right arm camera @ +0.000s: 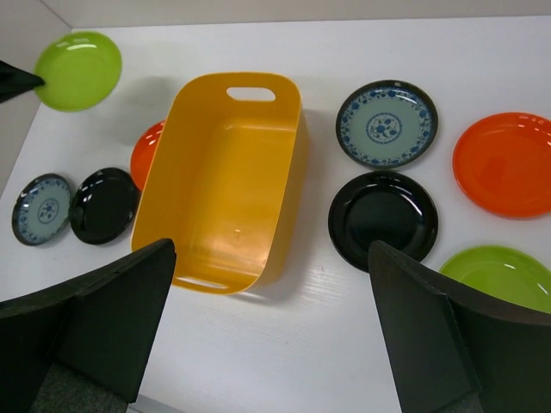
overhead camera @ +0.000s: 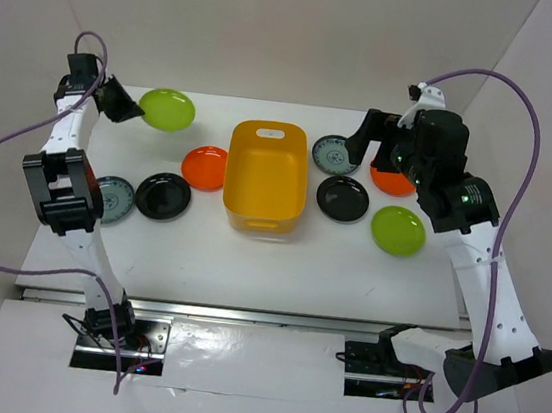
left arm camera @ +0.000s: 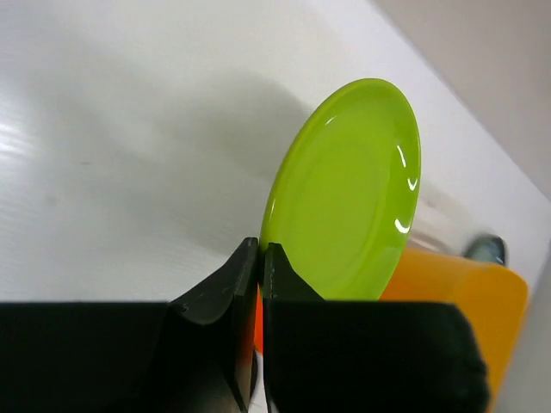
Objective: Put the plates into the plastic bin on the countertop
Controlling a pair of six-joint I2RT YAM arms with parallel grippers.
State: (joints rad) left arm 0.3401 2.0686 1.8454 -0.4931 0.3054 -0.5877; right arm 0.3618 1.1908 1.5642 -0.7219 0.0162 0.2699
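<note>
The yellow-orange plastic bin [overhead camera: 267, 176] stands empty mid-countertop and also shows in the right wrist view [right arm camera: 228, 172]. My left gripper [overhead camera: 125, 107] is shut on the rim of a lime green plate [overhead camera: 167, 110], holding it tilted above the back left of the countertop [overhead camera: 249, 264]; the left wrist view shows the gripper [left arm camera: 260, 249] and the plate [left arm camera: 344, 198]. My right gripper [overhead camera: 367, 142] is open and empty, high over the plates right of the bin. Left of the bin lie an orange plate [overhead camera: 203, 166], a black plate [overhead camera: 163, 196] and a patterned plate [overhead camera: 113, 197].
Right of the bin lie a patterned plate [overhead camera: 335, 154], a black plate [overhead camera: 342, 199], a lime green plate [overhead camera: 398, 231] and an orange plate [overhead camera: 392, 181] partly under my right arm. White walls enclose the table. A metal rail [overhead camera: 242, 315] runs along the front.
</note>
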